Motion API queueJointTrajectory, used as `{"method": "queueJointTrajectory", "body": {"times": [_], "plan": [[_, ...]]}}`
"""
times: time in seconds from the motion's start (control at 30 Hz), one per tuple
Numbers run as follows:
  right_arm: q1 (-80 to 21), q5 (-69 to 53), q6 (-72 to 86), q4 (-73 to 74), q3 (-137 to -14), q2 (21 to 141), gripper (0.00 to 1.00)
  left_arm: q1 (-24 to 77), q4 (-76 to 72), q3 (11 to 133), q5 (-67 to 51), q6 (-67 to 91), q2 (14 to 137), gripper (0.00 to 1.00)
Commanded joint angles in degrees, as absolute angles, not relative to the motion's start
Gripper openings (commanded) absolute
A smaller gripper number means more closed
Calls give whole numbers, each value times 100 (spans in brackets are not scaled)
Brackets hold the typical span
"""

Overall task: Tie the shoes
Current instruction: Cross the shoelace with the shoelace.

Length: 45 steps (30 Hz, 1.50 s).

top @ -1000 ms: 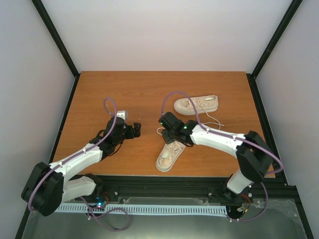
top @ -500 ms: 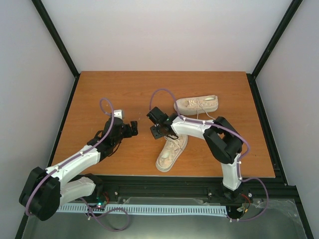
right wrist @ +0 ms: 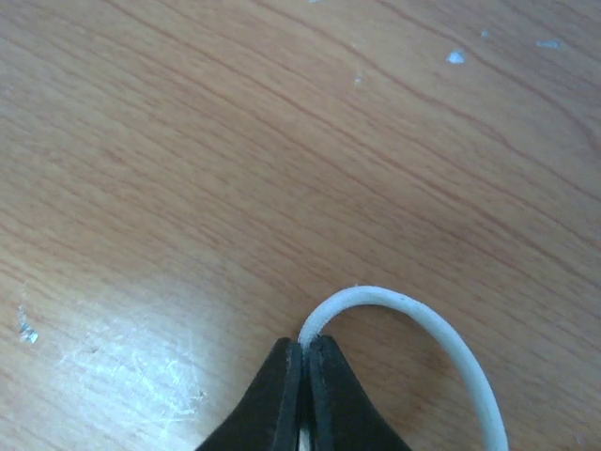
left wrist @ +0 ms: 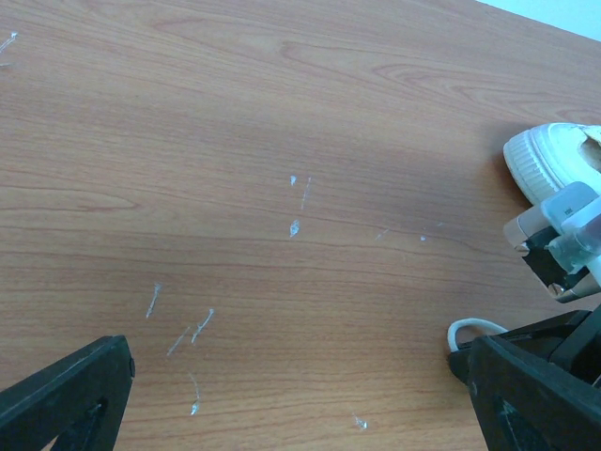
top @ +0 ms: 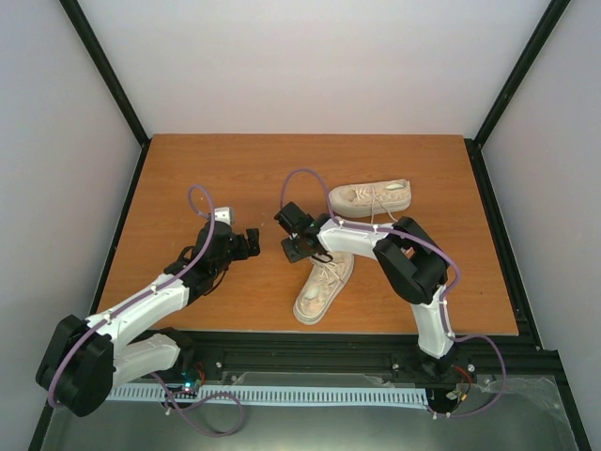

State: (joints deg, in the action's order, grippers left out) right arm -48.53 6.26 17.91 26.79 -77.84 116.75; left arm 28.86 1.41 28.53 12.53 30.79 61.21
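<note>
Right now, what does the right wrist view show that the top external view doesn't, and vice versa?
Only the right wrist: the right gripper pinched shut on a loop of white lace. Only the top external: the near shoe and the far shoe, plus the left gripper and both arms. Both: the wooden table.

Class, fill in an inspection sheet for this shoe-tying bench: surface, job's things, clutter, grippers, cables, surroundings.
Surface: wooden table, with a few pale scuffs.
Job's things: near shoe by the right arm; far shoe beyond it; lace looped on the wood.
Clutter: nothing seen.
Grippers: left gripper open over the wood; right gripper shut on the lace.
Cables: purple cables loop along both arms.
Surroundings: white walls, black frame posts.
</note>
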Motion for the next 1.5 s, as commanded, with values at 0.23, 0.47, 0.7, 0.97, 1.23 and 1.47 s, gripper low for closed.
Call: {"method": "queueJointTrajectory", "body": {"times": [0.23,0.47,0.7,0.97,1.23,1.47], "plan": [[-4831,1944,2282,2401,-6712,9593,3,2839,-138,2917,695,2729,6061,100],[-4834,2631,3007,2767,-5267,7881,3,3003,-866,3069,-1101,2472,6774,100],[-4834,2848,4108,2831,-3714,6477,3,3768,-991,3552,-1660,2094,7487,99],[-4834,3581,4620,3614,-3333,5612,3,3945,-697,4276,-1748,3153,8398,95],[-4834,3055,4526,3010,-2944,5488,3,3955,-666,4606,-2111,3805,9238,84],[-4838,2694,4556,2636,-2680,5556,3,3955,-477,4876,-2262,4064,9721,71]]}}
